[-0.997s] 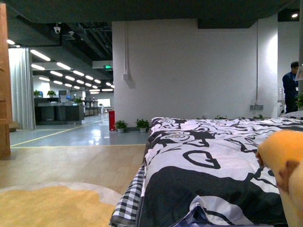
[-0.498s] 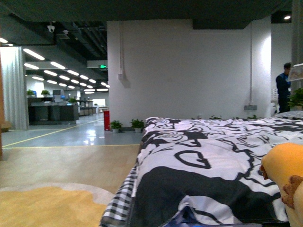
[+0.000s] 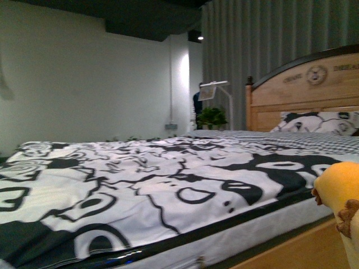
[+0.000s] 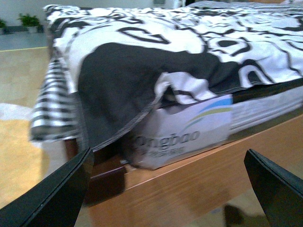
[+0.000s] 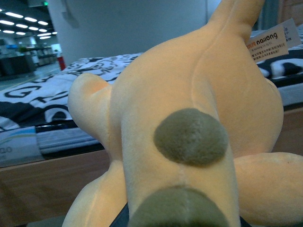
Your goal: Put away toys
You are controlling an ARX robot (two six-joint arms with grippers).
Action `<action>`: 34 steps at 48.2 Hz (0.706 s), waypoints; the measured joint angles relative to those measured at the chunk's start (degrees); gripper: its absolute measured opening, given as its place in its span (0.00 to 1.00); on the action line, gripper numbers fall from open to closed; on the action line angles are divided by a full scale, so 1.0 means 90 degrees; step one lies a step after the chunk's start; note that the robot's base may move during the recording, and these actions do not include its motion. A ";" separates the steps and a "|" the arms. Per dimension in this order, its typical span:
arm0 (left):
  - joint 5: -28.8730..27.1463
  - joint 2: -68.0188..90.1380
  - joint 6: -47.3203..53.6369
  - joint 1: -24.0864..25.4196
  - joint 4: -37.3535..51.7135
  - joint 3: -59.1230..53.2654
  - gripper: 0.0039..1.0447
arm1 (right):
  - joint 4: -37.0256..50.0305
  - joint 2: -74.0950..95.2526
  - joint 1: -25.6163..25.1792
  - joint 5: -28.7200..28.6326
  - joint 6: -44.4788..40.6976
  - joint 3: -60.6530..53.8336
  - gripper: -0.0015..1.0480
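Note:
An orange-yellow plush toy [image 5: 189, 118] with brown spots fills the right wrist view, and my right gripper is shut on it, its fingers hidden beneath the plush. A paper tag [image 5: 273, 42] hangs from the toy. In the front view a part of the plush toy [image 3: 342, 190] shows at the right edge, beside the bed's side. My left gripper [image 4: 173, 189] is open, its two black fingertips [image 4: 52, 198] wide apart with nothing between them, low by the wooden bed frame [image 4: 189, 184].
A bed with a black-and-white patterned quilt [image 3: 140, 174] spans the front view, with a wooden headboard [image 3: 303, 84] and a patterned pillow [image 3: 314, 122] at the back right. A lamp and plant [image 3: 213, 106] stand beyond it. A yellow rug [image 4: 19, 156] lies by the bed's corner.
The front view has swung to the right: the hall and rug have left the frame, and the headboard, curtain and pillow have come in. The plush toy stays at the right edge.

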 joint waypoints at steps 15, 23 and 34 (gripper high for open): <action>-0.0005 0.0000 0.0000 -0.0002 0.0000 0.0000 0.94 | 0.0000 0.0000 0.0000 -0.0005 0.0000 0.0000 0.09; -0.0007 0.0000 0.0000 -0.0002 0.0000 0.0000 0.94 | 0.0000 0.0000 0.0000 0.0000 0.0000 0.0000 0.09; 0.0002 0.0000 0.0000 -0.0002 0.0000 0.0000 0.94 | 0.0000 -0.0002 0.0000 0.0000 0.0002 0.0000 0.09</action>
